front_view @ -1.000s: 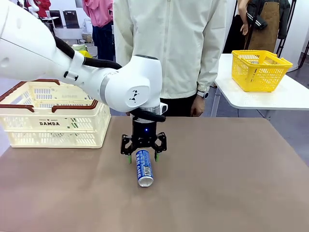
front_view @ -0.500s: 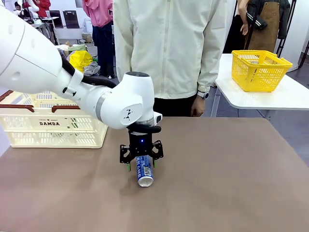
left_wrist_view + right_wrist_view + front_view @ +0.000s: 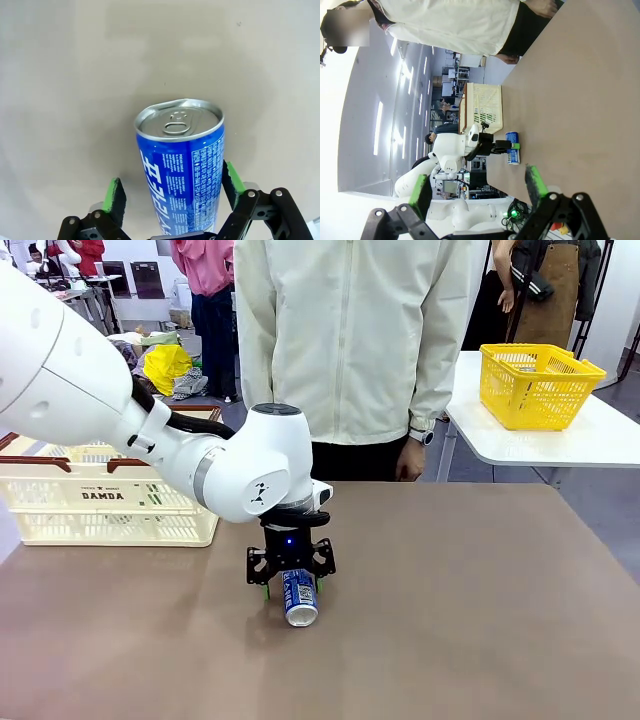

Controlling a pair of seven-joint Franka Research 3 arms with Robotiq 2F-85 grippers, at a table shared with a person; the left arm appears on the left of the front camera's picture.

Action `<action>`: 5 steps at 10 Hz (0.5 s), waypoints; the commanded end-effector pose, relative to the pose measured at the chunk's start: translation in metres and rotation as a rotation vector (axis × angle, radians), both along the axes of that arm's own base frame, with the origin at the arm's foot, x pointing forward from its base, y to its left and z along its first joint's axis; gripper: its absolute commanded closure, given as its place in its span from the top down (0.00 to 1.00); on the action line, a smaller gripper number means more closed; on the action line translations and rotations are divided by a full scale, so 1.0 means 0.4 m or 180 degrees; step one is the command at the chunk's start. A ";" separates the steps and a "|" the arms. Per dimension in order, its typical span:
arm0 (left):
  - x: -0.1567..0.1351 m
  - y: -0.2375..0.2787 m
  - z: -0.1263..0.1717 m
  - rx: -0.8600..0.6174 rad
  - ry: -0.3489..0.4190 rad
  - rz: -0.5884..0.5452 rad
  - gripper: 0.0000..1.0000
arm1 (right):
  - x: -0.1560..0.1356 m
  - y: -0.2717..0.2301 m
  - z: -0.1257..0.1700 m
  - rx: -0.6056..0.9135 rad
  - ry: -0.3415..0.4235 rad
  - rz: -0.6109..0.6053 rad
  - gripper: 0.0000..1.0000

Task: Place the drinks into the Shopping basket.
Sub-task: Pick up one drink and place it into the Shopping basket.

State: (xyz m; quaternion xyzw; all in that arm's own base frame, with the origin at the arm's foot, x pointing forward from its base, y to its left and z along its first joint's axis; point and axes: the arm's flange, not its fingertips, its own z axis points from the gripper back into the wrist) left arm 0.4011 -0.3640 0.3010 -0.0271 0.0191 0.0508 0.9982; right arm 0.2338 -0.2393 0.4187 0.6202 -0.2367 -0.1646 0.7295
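A blue drink can [image 3: 300, 602] with white lettering lies on its side on the brown table [image 3: 460, 580], silver bottom facing me. My left gripper [image 3: 292, 587] is lowered over it, open, with one green pad on each side. In the left wrist view the can [image 3: 182, 165] lies between the pads [image 3: 115, 194]; the left pad stands clear of it and the right pad sits close to its side. The cream Shopping basket [image 3: 110, 502] marked DAMDA stands at the table's far left. My right gripper [image 3: 477, 189] hangs open above the table, holding nothing. The green can is out of view.
A person in a cream jacket [image 3: 350, 340] stands at the far edge, hands down at their sides. A yellow mesh basket [image 3: 540, 385] rests on a separate white table at the right. The right wrist view shows the basket [image 3: 487, 107] and can [image 3: 512, 155] from afar.
My left gripper has come down toward the table and now straddles the lying can. The can has not moved and the jaws stay apart.
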 end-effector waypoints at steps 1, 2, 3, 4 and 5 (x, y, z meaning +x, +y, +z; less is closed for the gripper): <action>-0.002 0.006 -0.003 -0.0016 -0.0129 -0.0057 1.00 | -0.003 -0.002 0.001 -0.0022 -0.0062 0.0037 1.00; 0.005 0.002 -0.002 0.0091 -0.0119 -0.0006 0.71 | -0.003 -0.002 0.001 -0.0022 -0.0062 0.0037 1.00; 0.006 -0.005 0.000 0.0113 -0.0110 -0.0054 0.15 | -0.003 -0.002 0.001 -0.0022 -0.0062 0.0037 1.00; 0.007 -0.008 0.002 0.0143 -0.0112 -0.0055 0.00 | -0.003 -0.002 0.001 -0.0022 -0.0062 0.0037 1.00; 0.005 -0.006 0.000 0.0158 -0.0103 -0.0054 0.00 | -0.003 -0.002 0.001 -0.0022 -0.0062 0.0037 1.00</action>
